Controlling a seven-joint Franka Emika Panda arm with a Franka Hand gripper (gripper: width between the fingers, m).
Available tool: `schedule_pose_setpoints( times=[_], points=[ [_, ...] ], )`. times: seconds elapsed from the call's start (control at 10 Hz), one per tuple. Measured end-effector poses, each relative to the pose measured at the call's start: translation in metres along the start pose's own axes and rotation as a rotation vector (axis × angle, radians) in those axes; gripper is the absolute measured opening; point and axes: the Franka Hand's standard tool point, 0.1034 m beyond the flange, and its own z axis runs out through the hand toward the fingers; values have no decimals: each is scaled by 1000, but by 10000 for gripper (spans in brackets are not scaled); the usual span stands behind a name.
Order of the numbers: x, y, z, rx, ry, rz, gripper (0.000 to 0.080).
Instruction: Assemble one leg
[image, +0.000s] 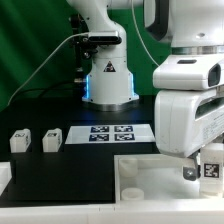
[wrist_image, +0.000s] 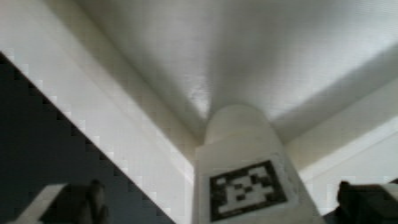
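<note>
A leg (wrist_image: 242, 150), a white stubby block with a black-and-white tag, stands upright at an inner corner of the white tabletop (wrist_image: 267, 50). My gripper (wrist_image: 226, 197) straddles it. The dark fingers (wrist_image: 80, 200) stand off from it on both sides, so the gripper is open. In the exterior view the same leg (image: 211, 168) shows at the far right under my gripper (image: 207, 172), over the tabletop (image: 150, 172). One dark finger (image: 190, 172) is visible beside it. Two more legs (image: 20, 141) (image: 52, 139) stand on the black table at the exterior view's left.
The marker board (image: 110, 132) lies flat behind the tabletop. The robot base (image: 108, 80), with cables, stands at the back centre. Another white part (image: 4, 178) shows at the left edge.
</note>
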Motion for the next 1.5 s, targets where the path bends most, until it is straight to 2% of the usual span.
schedule_pose_setpoints(
  times=[0.1,0.2,0.3,0.5,0.6,0.9,1.1,1.4,1.5],
  points=[
    [0,0,0,0,0,43,649],
    [-1,1,0,0,0,43,534],
    [-1,1,0,3,2,128,368],
    [-1,-2,1,7,-1,329,368],
    [-1,-2,1,7,-2,422,295],
    [-2,-2,2,15,-1,736,295],
    [-3,-2,3,40,8,990,295],
    [3,-12,4,68,-2,1398,296],
    [4,-14,6,99,-5,1568,296]
  ],
)
